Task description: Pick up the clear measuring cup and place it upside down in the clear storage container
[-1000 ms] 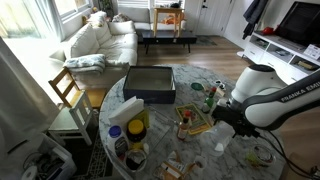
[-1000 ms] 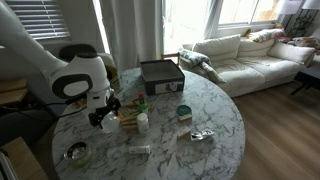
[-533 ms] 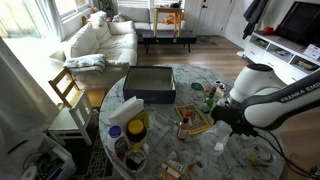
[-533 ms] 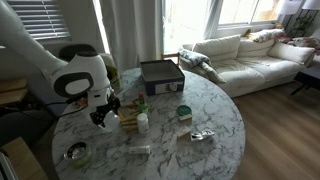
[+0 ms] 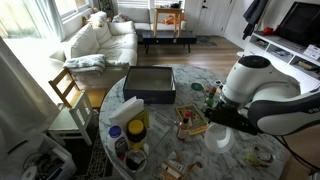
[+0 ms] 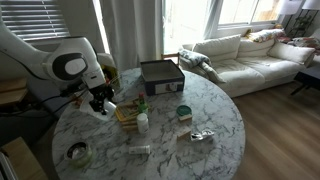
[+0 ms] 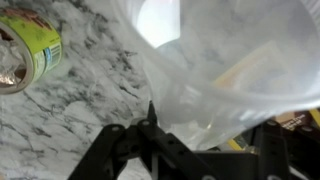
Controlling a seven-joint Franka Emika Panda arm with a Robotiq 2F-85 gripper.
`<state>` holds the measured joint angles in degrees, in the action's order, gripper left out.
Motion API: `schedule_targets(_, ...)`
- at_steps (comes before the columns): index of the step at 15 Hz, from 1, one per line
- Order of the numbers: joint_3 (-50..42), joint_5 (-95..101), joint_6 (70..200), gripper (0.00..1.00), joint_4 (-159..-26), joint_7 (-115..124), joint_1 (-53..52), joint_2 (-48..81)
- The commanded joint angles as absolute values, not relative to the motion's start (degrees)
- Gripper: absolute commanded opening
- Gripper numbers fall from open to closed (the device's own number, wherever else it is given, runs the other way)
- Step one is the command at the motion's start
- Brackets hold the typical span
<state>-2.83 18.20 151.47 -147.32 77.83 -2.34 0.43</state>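
The upper right of my wrist view is filled by the clear measuring cup point(image 7: 235, 60). Its cloudy wall runs down between the black fingers point(image 7: 112, 150) of the gripper point(image 7: 190, 145), with the marble table point(image 7: 80, 115) behind it. A can point(image 7: 28, 52) with a green and yellow label stands upright at the upper left. I can pick that can out from the outside cameras, and there the cup is only a pale blur at the tip of the arm.

What the outside cameras give me is the layout. In an exterior view the storage container point(image 5: 150, 84) sits dark and shallow at the table's edge, on the side towards the sofa point(image 5: 100, 40) and near a wooden chair point(image 5: 68, 90). The cup point(image 5: 222, 137) is well apart from it on the arm's side, with bottles and jars between them. In an exterior view the gripper point(image 6: 102, 105) points down over the table point(image 6: 205, 110), with the whitish cup point(image 6: 107, 109) at its tip and the container point(image 6: 160, 74) across the clutter.

The fingers stand wide, one on either side of the cup. I cannot tell whether they press on its wall or just flank it: the wrist picture cuts off where they would touch, and the outside views are too small. I also cannot tell whether the cup rests on the marble or hangs clear of it
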Motion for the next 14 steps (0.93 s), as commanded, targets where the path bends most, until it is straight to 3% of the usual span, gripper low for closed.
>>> schedule_targets(1, -0.31, 24.86, 147.98, 0.49, -148.1, 77.12, -2.02, -5.61)
schedule_targets(8, 6.27, 32.01, 147.45, 0.48, -148.75, 73.67, -0.95, -15.57)
schedule_targets(14, 12.4, 32.29, 156.88, 0.48, -147.73, 67.43, -1.66, -19.68)
